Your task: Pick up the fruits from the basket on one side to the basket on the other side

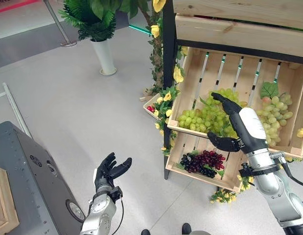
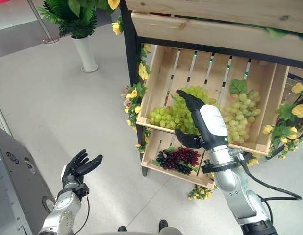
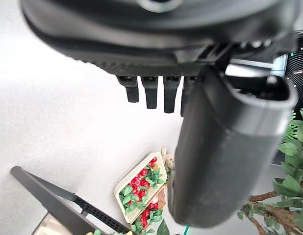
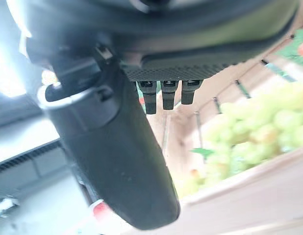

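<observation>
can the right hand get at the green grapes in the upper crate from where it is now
Probably yes: the right hand is open and already over the left bunch of green grapes in the upper crate, whose front is open, and nothing lies between them.

Green grapes (image 1: 203, 117) in upper crate (image 1: 190, 73), seemingly loose.

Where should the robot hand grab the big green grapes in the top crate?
Probably the heaped middle of the green grape bunch, coming from above and the crate's open front. It lies flat on the slats and no stem shows, so fingers must wrap the cluster. The right robot hand hovers there, open.
</observation>
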You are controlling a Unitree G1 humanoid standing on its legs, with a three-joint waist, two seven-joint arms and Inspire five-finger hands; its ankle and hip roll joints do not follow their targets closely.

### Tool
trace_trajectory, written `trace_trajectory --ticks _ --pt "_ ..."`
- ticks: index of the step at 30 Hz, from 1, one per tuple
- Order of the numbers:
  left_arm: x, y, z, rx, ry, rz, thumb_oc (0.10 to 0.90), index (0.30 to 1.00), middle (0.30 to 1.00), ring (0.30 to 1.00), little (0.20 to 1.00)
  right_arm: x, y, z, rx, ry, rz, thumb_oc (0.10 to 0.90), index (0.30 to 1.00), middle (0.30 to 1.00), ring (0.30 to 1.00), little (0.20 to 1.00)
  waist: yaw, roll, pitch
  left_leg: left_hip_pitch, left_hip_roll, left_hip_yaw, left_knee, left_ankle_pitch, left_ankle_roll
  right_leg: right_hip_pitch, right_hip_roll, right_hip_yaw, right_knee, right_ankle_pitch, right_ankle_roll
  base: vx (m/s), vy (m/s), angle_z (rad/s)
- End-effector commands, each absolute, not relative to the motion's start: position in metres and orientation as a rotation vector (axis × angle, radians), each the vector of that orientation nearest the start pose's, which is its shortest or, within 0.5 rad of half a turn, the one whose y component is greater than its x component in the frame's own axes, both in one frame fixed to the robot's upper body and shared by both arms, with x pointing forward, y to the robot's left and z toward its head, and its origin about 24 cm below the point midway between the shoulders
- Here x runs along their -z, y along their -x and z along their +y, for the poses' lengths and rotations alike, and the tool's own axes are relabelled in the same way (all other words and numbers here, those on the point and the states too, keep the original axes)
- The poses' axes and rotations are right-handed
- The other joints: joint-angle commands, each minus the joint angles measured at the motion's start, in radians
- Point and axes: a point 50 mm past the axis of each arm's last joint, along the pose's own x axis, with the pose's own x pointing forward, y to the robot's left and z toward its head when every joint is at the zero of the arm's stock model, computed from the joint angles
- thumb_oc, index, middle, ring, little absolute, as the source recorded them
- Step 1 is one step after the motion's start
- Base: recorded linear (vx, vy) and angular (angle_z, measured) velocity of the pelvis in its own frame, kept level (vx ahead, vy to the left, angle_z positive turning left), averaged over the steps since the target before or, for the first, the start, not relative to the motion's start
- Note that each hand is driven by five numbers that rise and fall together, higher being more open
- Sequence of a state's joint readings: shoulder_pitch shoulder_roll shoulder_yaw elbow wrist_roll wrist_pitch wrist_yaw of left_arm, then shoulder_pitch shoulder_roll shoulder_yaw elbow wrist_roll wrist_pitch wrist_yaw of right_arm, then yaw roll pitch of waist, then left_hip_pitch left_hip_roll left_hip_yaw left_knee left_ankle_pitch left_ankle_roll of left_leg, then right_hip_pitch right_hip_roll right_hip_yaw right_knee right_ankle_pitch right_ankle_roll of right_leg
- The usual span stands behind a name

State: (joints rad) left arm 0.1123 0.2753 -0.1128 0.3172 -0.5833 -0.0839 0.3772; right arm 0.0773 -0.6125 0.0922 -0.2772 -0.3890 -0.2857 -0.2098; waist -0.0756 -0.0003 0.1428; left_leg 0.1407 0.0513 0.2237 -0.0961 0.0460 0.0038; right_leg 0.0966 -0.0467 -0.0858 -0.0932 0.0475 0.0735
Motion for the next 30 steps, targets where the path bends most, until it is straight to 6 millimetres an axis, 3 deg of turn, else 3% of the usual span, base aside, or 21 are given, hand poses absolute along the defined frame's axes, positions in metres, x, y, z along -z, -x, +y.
trace_trajectory --ticks 1,7,20,24,30 --pt "0.018 -0.229 0.231 -0.471 0.136 0.185 0.8 0.9 0.9 0.9 0.9 -0.167 -0.215 -0.168 -0.118 0.778 -0.881 0.8 0.9 0.9 0.9 0.9 0.013 -0.014 -0.05 0.032 -0.055 -0.042 0.009 -0.121 0.042 0.029 0.003 -0.012 0.006 -0.025 -0.005 0.0 0.0 0.0" --pt "0.034 -0.228 0.222 -0.46 0.113 0.249 0.8 0.9 0.9 0.9 0.9 -0.167 -0.206 -0.141 -0.248 0.709 -1.007 0.8 0.9 0.9 0.9 0.9 0.024 -0.012 -0.045 0.027 -0.058 -0.048 0.009 -0.122 0.044 0.026 0.0 -0.017 0.006 -0.027 -0.003 0.0 0.0 0.0" --pt "0.042 -0.229 0.219 -0.407 0.057 0.261 0.8 0.9 0.9 0.9 0.9 -0.148 -0.204 -0.11 -0.659 0.541 -0.941 0.8 0.9 0.9 0.9 0.9 0.059 -0.019 -0.039 0.017 -0.062 -0.072 0.009 -0.119 0.04 0.029 -0.007 -0.049 0.006 -0.032 -0.003 0.0 -0.001 0.0" --pt "0.058 -0.222 0.217 -0.406 0.055 0.35 0.8 0.9 0.9 0.9 0.9 -0.135 -0.211 -0.107 -0.684 0.584 -0.843 0.8 0.9 0.9 0.9 0.9 0.067 -0.024 -0.041 0.015 -0.065 -0.08 0.009 -0.118 0.038 0.031 -0.009 -0.059 0.006 -0.034 -0.004 0.02 -0.019 0.14" --pt "0.083 -0.202 0.216 -0.444 0.074 0.462 0.8 0.9 0.9 0.9 0.9 -0.09 -0.219 -0.108 -0.673 0.7 -0.662 0.8 0.9 0.9 0.9 0.9 0.083 -0.032 -0.044 0.012 -0.07 -0.096 0.009 -0.116 0.039 0.035 -0.014 -0.08 0.006 -0.034 -0.001 0.01 -0.013 0.04"
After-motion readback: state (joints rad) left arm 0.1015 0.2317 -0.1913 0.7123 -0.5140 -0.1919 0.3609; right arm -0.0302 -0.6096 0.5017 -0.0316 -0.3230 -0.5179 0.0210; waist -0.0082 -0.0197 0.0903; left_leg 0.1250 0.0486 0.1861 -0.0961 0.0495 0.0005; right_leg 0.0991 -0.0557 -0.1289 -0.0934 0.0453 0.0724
